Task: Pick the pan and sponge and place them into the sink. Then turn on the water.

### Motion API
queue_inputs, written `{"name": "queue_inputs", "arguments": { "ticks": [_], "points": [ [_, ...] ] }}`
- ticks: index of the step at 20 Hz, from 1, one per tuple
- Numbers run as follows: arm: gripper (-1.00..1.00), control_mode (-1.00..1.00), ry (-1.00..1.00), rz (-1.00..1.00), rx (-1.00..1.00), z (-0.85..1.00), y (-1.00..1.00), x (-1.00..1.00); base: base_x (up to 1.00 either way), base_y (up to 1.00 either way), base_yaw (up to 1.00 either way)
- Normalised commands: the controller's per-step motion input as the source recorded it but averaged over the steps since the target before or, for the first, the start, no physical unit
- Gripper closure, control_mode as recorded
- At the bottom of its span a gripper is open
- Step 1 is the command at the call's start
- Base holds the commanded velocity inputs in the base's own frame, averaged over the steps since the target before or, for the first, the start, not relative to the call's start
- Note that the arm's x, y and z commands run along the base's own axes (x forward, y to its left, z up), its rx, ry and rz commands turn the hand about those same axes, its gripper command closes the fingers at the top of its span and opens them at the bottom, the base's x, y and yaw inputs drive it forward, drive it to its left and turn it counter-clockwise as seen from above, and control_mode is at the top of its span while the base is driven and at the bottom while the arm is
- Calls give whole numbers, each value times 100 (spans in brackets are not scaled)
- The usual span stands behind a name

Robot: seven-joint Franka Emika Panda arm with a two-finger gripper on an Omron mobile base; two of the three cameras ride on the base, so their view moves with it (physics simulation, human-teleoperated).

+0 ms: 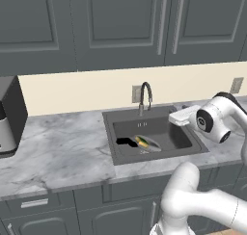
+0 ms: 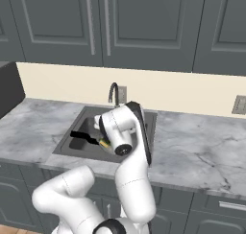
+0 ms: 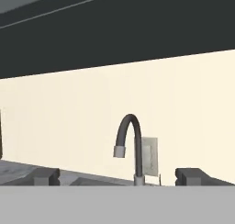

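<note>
The tool point(image 3: 117, 176) is held wide apart and empty, aimed at the faucet point(image 3: 130, 145). The pan point(image 1: 144, 143) and sponge point(image 1: 141, 142) are seen lying in the sink point(image 1: 185, 140). Only turning on the water appears to remain; the faucet's lever must be reached.

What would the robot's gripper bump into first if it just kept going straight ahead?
Most likely the faucet: it stands between the open gripper's two fingertips in the hand view, with the cream wall behind it. How far ahead it is, I cannot tell.
</note>
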Motion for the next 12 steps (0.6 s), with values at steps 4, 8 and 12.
{"name": "queue_inputs", "arguments": {
  "ticks": [4,8,12],
  "points": [
    [-100,-100,0,0,-1,-7,0,27,0,0,0],
    [-100,-100,0,0,-2,-11,2,25,0,0,0],
    [-100,-100,-1,0,-4,-7,17,17,0,0,0]
  ]
}}
